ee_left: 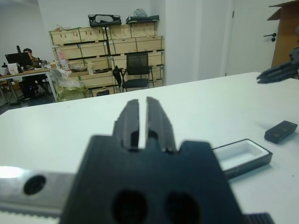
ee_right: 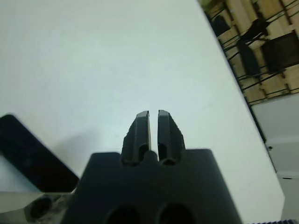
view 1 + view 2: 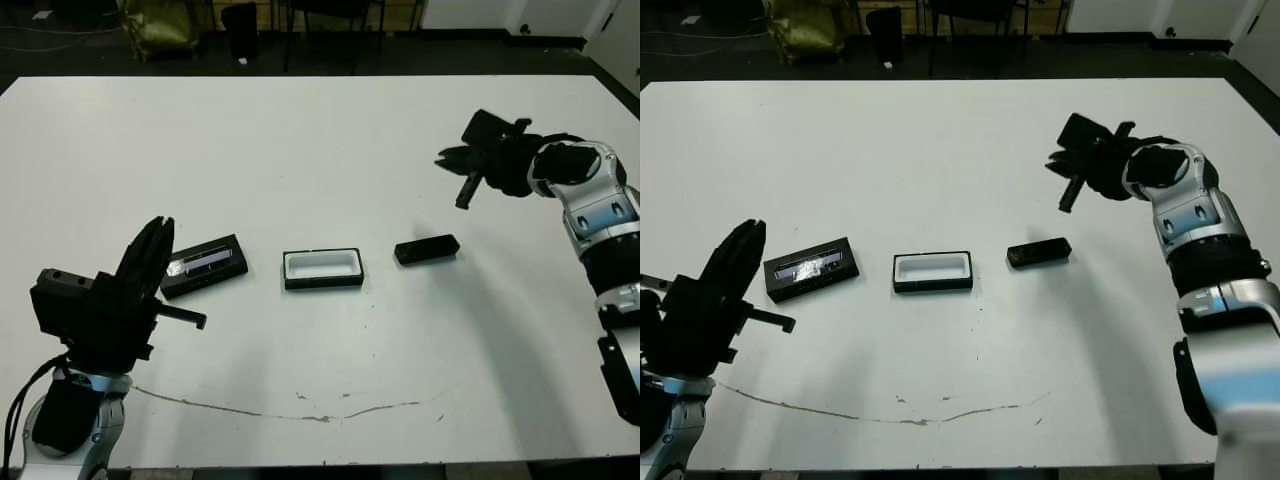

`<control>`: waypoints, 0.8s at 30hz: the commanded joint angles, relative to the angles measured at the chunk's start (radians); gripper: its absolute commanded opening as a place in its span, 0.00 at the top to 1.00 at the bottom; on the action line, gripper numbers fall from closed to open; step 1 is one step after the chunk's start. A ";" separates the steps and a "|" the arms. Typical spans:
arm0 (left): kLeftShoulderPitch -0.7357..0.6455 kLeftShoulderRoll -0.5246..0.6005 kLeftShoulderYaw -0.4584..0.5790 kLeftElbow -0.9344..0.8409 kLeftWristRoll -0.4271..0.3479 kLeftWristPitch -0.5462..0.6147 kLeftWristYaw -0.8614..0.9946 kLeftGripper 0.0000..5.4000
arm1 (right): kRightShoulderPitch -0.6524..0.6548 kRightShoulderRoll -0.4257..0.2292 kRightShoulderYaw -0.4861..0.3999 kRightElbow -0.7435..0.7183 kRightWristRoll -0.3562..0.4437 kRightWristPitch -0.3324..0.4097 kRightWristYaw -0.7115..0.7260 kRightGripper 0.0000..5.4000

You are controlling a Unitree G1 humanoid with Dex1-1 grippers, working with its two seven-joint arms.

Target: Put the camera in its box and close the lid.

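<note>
Camera (image 3: 427, 249) flat on table (image 3: 320, 150), long axis left-right, slightly tilted

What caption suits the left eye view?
Lid, open box and camera lie in a row between two empty grippers.

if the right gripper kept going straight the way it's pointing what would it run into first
Probably just bare table. The right gripper, fingers shut, points at empty white tabletop in its wrist view; the camera lies off to one side of that line. Depth is unclear.
</note>
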 commanded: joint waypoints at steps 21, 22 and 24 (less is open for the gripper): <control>0.029 0.002 -0.007 0.024 0.003 -0.014 -0.011 1.00 | 0.083 0.016 0.101 -0.071 -0.132 0.108 0.104 1.00; 0.031 0.001 -0.008 0.020 0.002 -0.008 -0.009 1.00 | 0.086 0.015 0.103 -0.075 -0.133 0.112 0.108 1.00; 0.034 0.001 -0.009 0.014 0.001 0.000 -0.007 1.00 | 0.090 0.012 0.108 -0.076 -0.137 0.109 0.115 1.00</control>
